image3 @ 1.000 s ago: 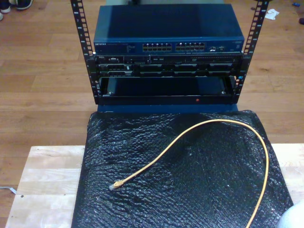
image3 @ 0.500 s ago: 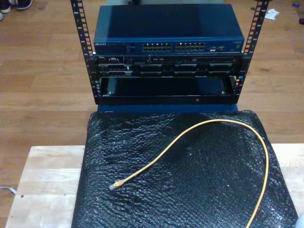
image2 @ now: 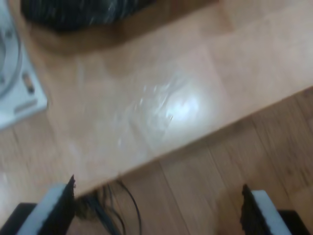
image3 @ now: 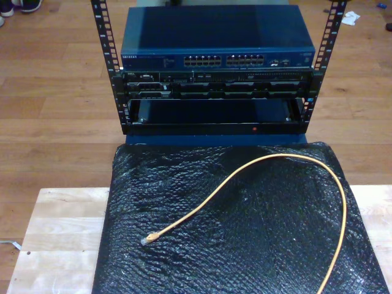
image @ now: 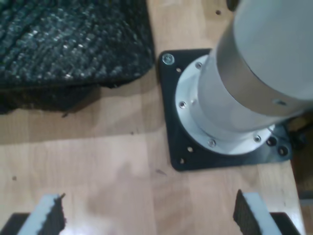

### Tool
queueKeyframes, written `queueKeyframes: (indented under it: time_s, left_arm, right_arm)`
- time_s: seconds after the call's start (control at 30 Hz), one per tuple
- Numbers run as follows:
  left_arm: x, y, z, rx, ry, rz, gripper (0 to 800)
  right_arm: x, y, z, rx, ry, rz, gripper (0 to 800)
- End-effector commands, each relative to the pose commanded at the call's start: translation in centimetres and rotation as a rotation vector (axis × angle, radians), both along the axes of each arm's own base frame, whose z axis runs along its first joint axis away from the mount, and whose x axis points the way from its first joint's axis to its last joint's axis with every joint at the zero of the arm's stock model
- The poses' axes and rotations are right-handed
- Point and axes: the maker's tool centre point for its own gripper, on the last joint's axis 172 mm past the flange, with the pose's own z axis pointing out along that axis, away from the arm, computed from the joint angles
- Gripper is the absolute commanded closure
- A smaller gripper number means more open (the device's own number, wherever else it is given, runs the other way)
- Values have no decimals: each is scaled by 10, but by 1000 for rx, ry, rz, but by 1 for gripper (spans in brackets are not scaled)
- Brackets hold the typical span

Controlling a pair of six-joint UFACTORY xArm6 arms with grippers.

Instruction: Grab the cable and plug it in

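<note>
Cable (image3: 245,170): thin, yellow-orange, one long loose arc; small clear plug (image3: 146,240) at its free end.
Cable position: on the black bubble-wrap mat (image3: 184,184) covering the wooden table (image3: 61,220); plug near the mat's front edge toward the exterior view's left, the run arching up toward the rack (image3: 211,67), then down off the front edge at the exterior view's right.
Plug heading: end section runs diagonally, plug tip toward the table's front corner at the exterior view's left.
My first gripper (image: 146,215): jaws spread, nothing between; over bare wood beside an arm base plate (image: 176,122), apart from the cable.
My second gripper (image2: 156,210): jaws spread, empty; over the table edge and floor (image2: 274,137).
</note>
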Motion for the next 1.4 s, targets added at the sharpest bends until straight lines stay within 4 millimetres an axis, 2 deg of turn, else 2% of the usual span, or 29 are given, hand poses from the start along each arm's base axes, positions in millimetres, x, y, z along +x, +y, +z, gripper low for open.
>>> queueKeyframes:
  time_s: [0.3, 0.53, 0.77, 0.93, 1.03, 1.2, 1.4]
  left_arm:
    - [19, -15, 3, -39, -20, 50, 0]
    - [22, -29, 0, -33, 38, 57, 0]
    - [29, -37, 1, -32, 46, 48, 0]
    - [41, -52, 3, -62, 37, 58, 0]
    - [39, -62, -5, -90, 55, 72, 0]
    - [41, -58, -12, -72, 45, 84, 0]
    - [42, -57, -15, -69, 43, 88, 0]
  right_arm:
    - [31, 22, 32, 116, -35, -23, 9]
    - [58, 39, 43, 142, -29, -13, 9]
    - [87, 50, 64, 138, -43, 5, 9]
    - [113, 70, 73, 163, -39, 40, 9]
    - [128, 81, 80, 174, -54, 74, 8]
    - [150, 102, 89, 160, -42, 126, 8]
    - [190, 136, 92, 135, -16, 201, 8]
